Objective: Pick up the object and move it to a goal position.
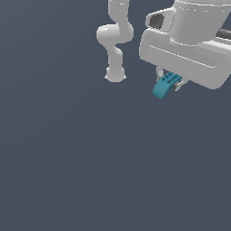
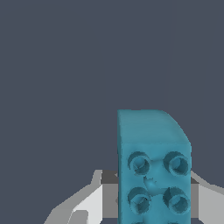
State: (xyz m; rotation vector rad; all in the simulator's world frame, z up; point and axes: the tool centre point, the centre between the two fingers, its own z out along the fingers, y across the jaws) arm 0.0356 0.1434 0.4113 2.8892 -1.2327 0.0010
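Note:
The object is a small teal-blue toy brick (image 1: 165,85) with studs on top and one curved sloping end. It hangs in the air at the exterior view's upper right, under the large white hand of the arm. My gripper (image 1: 168,81) is shut on the brick, with a white fingertip showing on each side of it. In the wrist view the brick (image 2: 153,162) fills the lower right, studs facing the camera, with grey-white fingers (image 2: 92,201) beside it. My gripper (image 2: 153,197) holds it at the studded end; the curved end sticks out.
The white arm (image 1: 115,40) and its base stand at the exterior view's upper middle. A plain dark grey floor (image 1: 90,158) spreads below. No goal marker shows in either view.

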